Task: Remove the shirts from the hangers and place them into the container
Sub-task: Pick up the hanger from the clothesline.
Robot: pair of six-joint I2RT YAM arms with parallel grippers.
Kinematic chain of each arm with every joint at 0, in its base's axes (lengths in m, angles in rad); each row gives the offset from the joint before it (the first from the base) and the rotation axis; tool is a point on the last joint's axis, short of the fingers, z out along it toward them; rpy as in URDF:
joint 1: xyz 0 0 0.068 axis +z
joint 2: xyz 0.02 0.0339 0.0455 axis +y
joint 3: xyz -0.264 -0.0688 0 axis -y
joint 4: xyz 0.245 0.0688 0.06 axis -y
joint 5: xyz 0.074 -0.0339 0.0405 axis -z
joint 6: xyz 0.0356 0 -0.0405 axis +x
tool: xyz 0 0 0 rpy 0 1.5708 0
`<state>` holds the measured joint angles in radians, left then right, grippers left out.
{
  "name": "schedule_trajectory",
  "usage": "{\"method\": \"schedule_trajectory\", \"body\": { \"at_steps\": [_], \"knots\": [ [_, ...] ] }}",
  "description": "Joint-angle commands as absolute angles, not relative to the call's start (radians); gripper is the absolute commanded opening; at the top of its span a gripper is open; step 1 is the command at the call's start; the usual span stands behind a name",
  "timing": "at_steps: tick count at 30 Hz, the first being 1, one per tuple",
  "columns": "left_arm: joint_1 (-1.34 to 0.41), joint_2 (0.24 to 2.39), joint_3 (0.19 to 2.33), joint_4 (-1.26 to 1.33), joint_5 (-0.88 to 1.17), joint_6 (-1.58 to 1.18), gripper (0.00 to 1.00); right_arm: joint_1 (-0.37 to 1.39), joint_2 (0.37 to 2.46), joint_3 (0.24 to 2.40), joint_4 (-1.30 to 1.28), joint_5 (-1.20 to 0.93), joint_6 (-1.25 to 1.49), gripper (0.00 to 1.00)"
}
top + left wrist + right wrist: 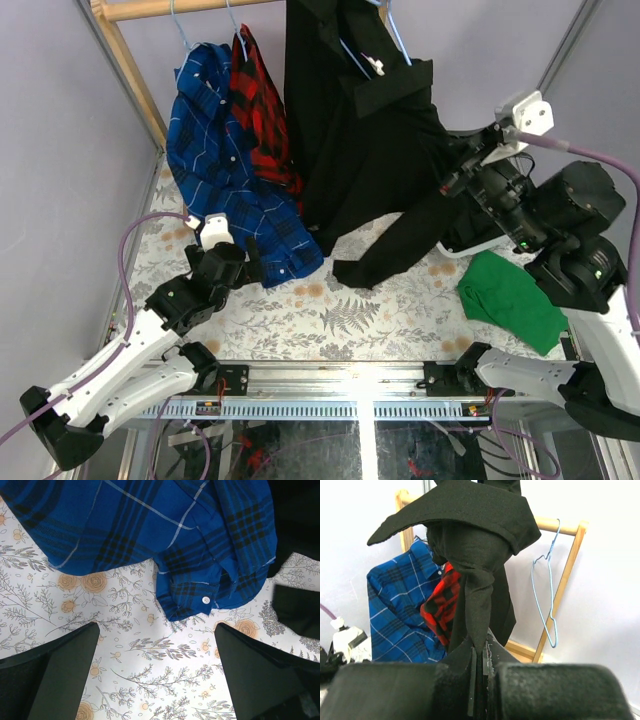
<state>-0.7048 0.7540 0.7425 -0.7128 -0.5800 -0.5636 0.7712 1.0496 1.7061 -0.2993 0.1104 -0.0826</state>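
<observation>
The black shirt (350, 130) is hanging by the wooden rack (130, 70), and the right gripper (479, 662) is clenching a fold of it between its fingers. The blue plaid shirt (225, 150) is draping onto the floral surface (350, 310). The left gripper (157, 660) is hovering over its hem, fingers spread, grasping nothing.

On the wooden rack (130, 70) I counted one blue plaid shirt (225, 170), one red-and-black plaid shirt (262, 110) and at least one black shirt (350, 150). The black hung as a single dark mass, so I could not tell whether it was one shirt or more. Four light-blue hangers showed at the rack's bar: the first hanger (179, 25), the second hanger (236, 20), the third hanger (352, 55) and the fourth hanger (398, 35). One green cloth (510, 300) lay on the tabletop (350, 310), well right of the rack.
</observation>
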Motion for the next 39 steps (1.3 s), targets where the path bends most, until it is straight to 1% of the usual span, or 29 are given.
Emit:
{"method": "schedule_trajectory", "body": {
  "at_steps": [1, 4, 6, 9, 13, 15, 19, 23, 25, 29, 32, 35, 39],
  "knots": [
    [-0.700, 0.755, 0.779, -0.707, -0.588, -0.552, 1.00, 0.768, 1.010, 1.726, -0.348, 0.070, -0.145, 0.00],
    [-0.700, 0.753, 0.779, -0.707, -0.587, -0.551, 1.00, 0.768, 0.958, 1.629, -0.436, 0.069, -0.143, 0.00],
    [-0.700, 0.751, 0.779, -0.706, -0.584, -0.549, 1.00, 0.768, 0.898, 1.500, -0.438, 0.069, -0.132, 0.00],
    [-0.701, 0.742, 0.782, -0.704, -0.579, -0.548, 1.00, 0.768, 0.793, 1.264, -0.418, 0.009, -0.050, 0.00],
    [-0.700, 0.721, 0.780, -0.694, -0.570, -0.539, 1.00, 0.768, 0.662, 0.936, -0.287, -0.113, 0.125, 0.00],
    [-0.699, 0.705, 0.777, -0.687, -0.566, -0.533, 1.00, 0.768, 0.616, 0.833, -0.222, -0.140, 0.147, 0.00],
    [-0.699, 0.667, 0.767, -0.662, -0.553, -0.518, 1.00, 0.768, 0.608, 0.954, -0.336, 0.001, 0.150, 0.00],
    [-0.700, 0.638, 0.791, -0.650, -0.543, -0.541, 1.00, 0.768, 0.500, 1.027, -0.344, -0.072, 0.144, 0.00],
    [-0.700, 0.619, 0.818, -0.611, -0.493, -0.551, 1.00, 0.768, 0.462, 1.083, -0.333, -0.072, 0.107, 0.00],
    [-0.702, 0.588, 0.880, -0.527, -0.397, -0.546, 1.00, 0.767, 0.507, 1.301, -0.460, -0.030, 0.018, 0.00],
    [-0.700, 0.565, 0.917, -0.481, -0.358, -0.551, 1.00, 0.768, 0.538, 1.387, -0.492, -0.066, -0.033, 0.00],
    [-0.701, 0.538, 0.932, -0.461, -0.326, -0.555, 1.00, 0.768, 0.544, 1.390, -0.498, -0.144, -0.056, 0.00],
    [-0.700, 0.501, 0.943, -0.463, -0.302, -0.559, 1.00, 0.769, 0.533, 1.322, -0.506, -0.265, -0.066, 0.00]
  ]
}}
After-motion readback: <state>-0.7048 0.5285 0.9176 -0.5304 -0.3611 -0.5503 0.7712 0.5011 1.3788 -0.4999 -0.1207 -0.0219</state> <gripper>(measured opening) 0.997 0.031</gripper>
